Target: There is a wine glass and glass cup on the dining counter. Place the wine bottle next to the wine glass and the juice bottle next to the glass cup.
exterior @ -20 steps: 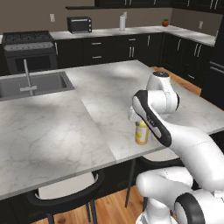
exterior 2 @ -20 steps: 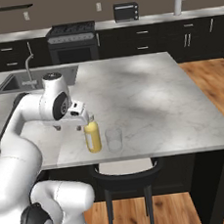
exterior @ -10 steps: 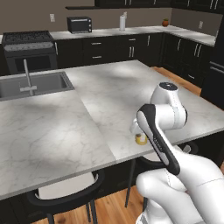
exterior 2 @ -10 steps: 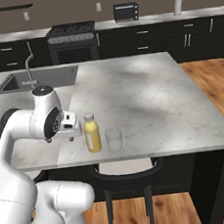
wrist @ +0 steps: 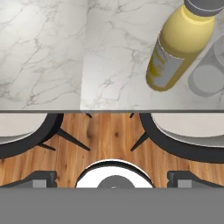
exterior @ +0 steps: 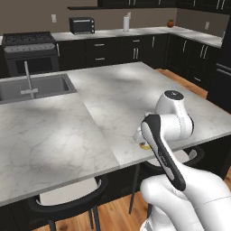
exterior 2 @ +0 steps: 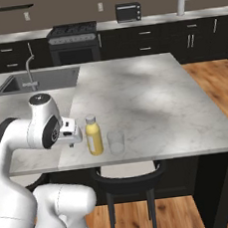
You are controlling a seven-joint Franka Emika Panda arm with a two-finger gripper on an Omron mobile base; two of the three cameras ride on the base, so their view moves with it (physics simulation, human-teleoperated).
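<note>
A black stove (exterior 2: 71,29) and a toaster oven (exterior 2: 128,12) are sitting along the back wall, with a paper towel roll (exterior 2: 181,5) standing further right. Dark stools (exterior 2: 127,174) are tucked over the wooden floor (exterior 2: 208,85).

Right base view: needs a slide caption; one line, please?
Juice bottle standing upright beside the glass cup near the dining counter edge, gripper just left of it.

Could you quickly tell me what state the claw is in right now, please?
Claw: holding nothing, apart from the juice bottle that stands beside the glass cup; it is open.
</note>
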